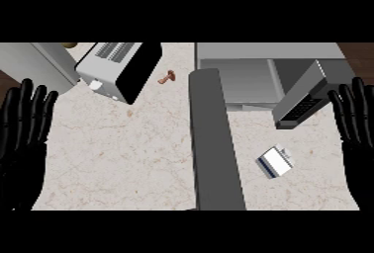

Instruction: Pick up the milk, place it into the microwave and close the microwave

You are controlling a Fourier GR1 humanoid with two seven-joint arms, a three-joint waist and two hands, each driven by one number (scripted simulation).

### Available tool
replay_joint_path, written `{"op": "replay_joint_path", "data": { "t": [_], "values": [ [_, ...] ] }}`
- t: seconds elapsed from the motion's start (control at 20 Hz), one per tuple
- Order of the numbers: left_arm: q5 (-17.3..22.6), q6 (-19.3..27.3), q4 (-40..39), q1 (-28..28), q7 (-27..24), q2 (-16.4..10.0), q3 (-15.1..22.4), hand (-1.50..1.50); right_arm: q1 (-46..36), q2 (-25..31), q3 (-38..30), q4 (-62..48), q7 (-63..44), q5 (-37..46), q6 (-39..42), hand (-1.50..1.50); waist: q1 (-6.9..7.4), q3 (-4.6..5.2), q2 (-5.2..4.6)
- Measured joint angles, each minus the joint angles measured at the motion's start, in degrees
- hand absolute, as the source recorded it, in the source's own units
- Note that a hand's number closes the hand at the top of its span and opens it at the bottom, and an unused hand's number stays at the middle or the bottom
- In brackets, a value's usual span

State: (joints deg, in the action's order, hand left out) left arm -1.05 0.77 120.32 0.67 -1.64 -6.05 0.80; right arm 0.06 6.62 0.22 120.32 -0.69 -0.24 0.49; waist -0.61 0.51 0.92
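Observation:
The milk is a small white and blue carton lying on the counter to the right of the middle. The microwave stands at the back right with its cavity showing. Its door is swung open and reaches as a long dark grey slab toward the front edge. The keypad panel sits at the microwave's right side. My left hand rests open at the left edge, fingers up. At the right edge my right hand is open too, to the right of the milk and apart from it.
A silver and black toaster stands at the back left, with a grey appliance beside it in the corner. A small brown object lies between the toaster and the microwave door. The open door splits the counter into two halves.

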Motion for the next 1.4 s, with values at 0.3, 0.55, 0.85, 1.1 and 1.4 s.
{"op": "replay_joint_path", "data": {
  "t": [0.3, 0.55, 0.85, 1.1, 1.4],
  "values": [
    [1.50, -0.63, -5.09, -4.10, -0.16, -0.87, -3.44, -1.50, 4.72, -0.40, 3.21, 0.31, 4.28, 0.54, 3.64, -1.50, 0.29, -0.40, -0.71],
    [4.75, -0.79, -6.79, -0.50, 1.87, 1.34, -3.52, -1.50, 9.18, -1.95, 7.78, 0.10, 4.13, -8.51, 9.78, -1.50, 0.57, -0.49, -0.84],
    [6.57, -2.74, -3.92, 6.94, 0.20, 2.45, -3.51, -1.50, 16.00, -2.85, 12.38, 2.86, 5.60, -9.27, 12.30, -1.50, 0.60, -0.52, -0.82],
    [6.82, -4.01, -2.90, 10.48, -1.33, 3.13, -3.21, -1.50, 18.98, -3.95, 13.24, 2.30, 9.15, -5.80, 10.95, -1.50, 0.57, -0.50, -0.82],
    [7.21, -5.98, 1.30, 17.25, -3.27, 3.72, -2.47, -1.50, 23.06, -4.58, 12.15, 1.29, 14.74, -0.30, 7.78, -1.50, 0.63, -0.51, -0.79]
  ]
}}
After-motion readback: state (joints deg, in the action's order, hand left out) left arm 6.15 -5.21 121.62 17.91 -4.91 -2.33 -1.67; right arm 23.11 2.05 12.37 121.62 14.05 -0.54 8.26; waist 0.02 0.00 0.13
